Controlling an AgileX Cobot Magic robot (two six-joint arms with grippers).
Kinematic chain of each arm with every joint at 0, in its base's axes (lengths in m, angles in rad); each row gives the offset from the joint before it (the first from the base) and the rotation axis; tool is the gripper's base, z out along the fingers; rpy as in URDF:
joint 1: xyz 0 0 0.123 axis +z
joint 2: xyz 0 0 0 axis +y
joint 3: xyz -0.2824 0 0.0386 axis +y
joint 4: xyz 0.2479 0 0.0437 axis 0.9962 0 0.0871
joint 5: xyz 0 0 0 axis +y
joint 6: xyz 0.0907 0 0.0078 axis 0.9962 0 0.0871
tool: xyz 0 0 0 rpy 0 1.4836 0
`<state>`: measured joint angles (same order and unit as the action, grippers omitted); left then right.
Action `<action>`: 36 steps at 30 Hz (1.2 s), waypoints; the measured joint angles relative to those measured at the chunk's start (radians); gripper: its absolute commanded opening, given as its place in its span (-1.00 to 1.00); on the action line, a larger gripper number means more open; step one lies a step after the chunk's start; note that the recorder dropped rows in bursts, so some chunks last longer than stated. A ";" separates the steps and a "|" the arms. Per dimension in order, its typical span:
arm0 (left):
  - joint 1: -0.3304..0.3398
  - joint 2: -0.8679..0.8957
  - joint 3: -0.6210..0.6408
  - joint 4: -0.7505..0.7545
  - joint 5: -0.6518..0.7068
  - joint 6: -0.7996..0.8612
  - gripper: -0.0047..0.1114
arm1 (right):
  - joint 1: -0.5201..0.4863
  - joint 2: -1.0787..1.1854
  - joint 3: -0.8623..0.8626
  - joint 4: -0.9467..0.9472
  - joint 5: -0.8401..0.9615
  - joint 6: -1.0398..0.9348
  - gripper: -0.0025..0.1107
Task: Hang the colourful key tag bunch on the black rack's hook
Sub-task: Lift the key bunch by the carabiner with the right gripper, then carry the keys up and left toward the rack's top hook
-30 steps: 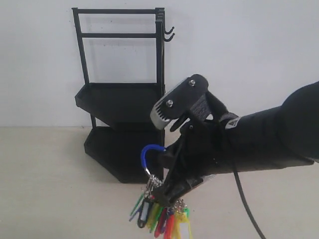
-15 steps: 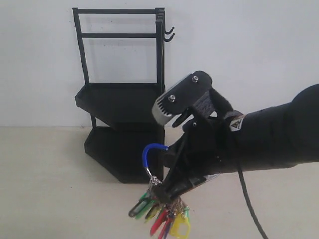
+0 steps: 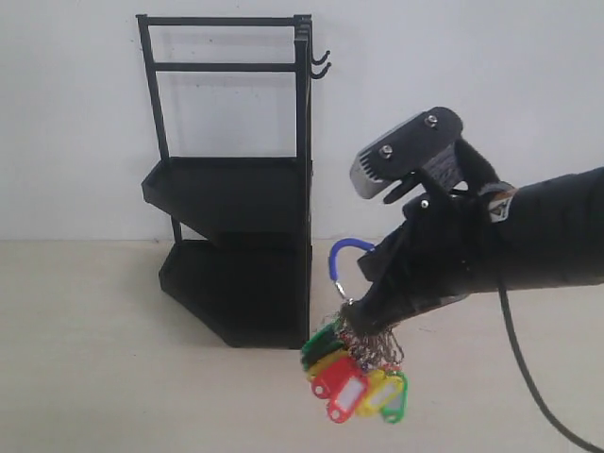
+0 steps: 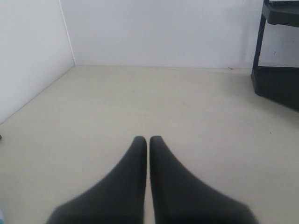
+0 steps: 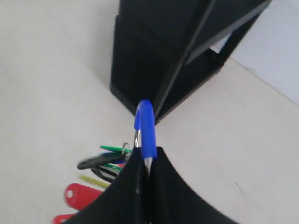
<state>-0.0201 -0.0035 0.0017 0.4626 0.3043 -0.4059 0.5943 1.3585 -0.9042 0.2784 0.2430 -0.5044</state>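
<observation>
Exterior view: right gripper pinched on the colourful key tag bunch beside the black rack, hooks up at 11 o'clock. I'd raise it keeping the blue loop facing a hook. Idle left gripper closed, empty.

The right arm reaches in from the right, right gripper held aloft, fingers clamped; the left gripper has fingers touching.

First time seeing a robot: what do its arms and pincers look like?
The right arm wears a black sleeve with a small label near the wrist. A grey ribbed block with two screws sits above, and a thin black cable hangs below. The right gripper and left gripper have smooth black fingers tapering to narrow tips.
</observation>
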 measured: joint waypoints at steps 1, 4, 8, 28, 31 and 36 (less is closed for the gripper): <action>0.000 0.000 0.000 0.000 0.000 0.000 -0.84 | -0.018 -0.002 0.000 -0.002 -0.004 0.009 -0.96; 0.000 0.000 0.000 0.000 0.000 0.000 -0.84 | -0.055 -0.016 0.000 -0.007 -0.029 0.019 -0.96; 0.000 0.000 0.000 0.000 0.000 0.000 -0.84 | -0.097 -0.040 0.000 -0.014 -0.045 0.019 -0.96; 0.000 0.000 0.000 0.000 0.000 0.000 -0.84 | -0.151 -0.031 -0.073 -0.017 -0.338 0.009 -0.96; 0.000 0.000 0.000 0.000 0.000 0.000 -0.84 | -0.153 0.016 -0.139 -0.017 -0.344 -0.008 -0.96; 0.000 0.000 0.000 0.000 0.000 0.000 -0.84 | -0.160 0.108 -0.249 -0.017 -0.346 -0.037 -0.96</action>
<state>-0.0201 -0.0035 0.0017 0.4626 0.3043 -0.4059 0.4342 1.4667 -1.1532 0.2609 -0.1030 -0.5418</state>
